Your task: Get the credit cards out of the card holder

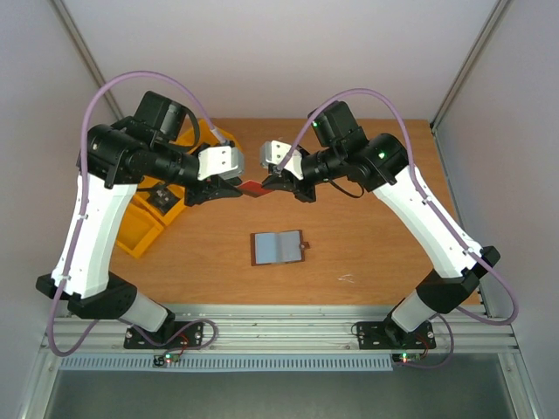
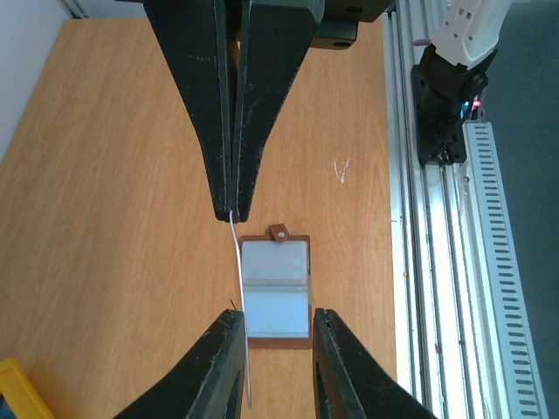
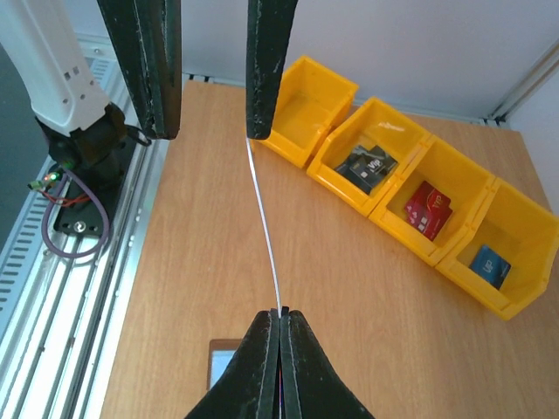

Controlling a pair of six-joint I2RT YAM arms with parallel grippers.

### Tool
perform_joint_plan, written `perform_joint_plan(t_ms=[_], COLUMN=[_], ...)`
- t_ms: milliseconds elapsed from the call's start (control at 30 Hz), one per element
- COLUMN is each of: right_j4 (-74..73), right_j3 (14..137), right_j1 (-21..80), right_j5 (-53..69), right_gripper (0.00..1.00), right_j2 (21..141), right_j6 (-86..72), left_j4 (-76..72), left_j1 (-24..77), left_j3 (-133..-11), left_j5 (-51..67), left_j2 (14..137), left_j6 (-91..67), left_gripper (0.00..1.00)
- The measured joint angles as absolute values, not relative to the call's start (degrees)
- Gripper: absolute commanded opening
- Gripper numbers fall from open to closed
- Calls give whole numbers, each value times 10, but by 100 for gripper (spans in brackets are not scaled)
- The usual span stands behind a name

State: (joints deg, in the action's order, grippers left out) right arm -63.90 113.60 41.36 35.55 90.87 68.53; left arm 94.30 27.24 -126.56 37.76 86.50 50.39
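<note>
- Step in hand, as judged: hand-over of one card (image 1: 254,188) from arm to arm. It is held in the air above the counter (image 1: 376,236), on the far side of the holder (image 1: 278,248).
- Right jaws: shut on one end of the card. The fingers (image 3: 262,367) meet with the card edge pinched between them.
- Left jaws: part open, with a narrow gap.
  - The other end of the card sits inside that gap.
  - It lies against one finger (image 3: 262,78); the opposite finger (image 3: 144,70) stands apart from it.
  - There is no grip from this side yet.
- Card: red, seen edge-on in both wrist views, and slightly bowed along its length between the two sets of jaws.
- Holder: lies open and flat on the counter, lining up and clasp tab at one edge, touching neither arm. Whether its pockets hold more cards cannot be told.
- Bins (image 3: 410,188): a yellow row at the left of the counter, several with small items inside. This is the probable drop point for the card.
- Next move calls for:
  - Bring the left jaws together until both fingers press the flat faces of the card.
  - Release the right jaws only after that grip is firm.
  - Releasing early would likely drop the card, and the bow may make it spring as it is let go.
</note>
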Motion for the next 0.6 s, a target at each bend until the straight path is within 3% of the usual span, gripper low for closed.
perform_joint_plan(t_ms=[233,333,433,600], right_j4=[-656,-656,-656,-656], right_j3=[1142,1143,1143,1143], right_j1=[414,414,414,412], right_j5=[347,347,348,338], right_gripper=[1,1,1,2], right_j2=[911,912,912,912], right_j6=[691,691,692,692], left_j4=[935,924,913,905], left_j1=[273,274,274,274], left_j3=[-1247,-1243,-1242,-1242], left_j5=[372,355,342,338], left_j2=[865,870,876,886], left_j6=[497,489,479,471], left_gripper=[28,20,2,0])
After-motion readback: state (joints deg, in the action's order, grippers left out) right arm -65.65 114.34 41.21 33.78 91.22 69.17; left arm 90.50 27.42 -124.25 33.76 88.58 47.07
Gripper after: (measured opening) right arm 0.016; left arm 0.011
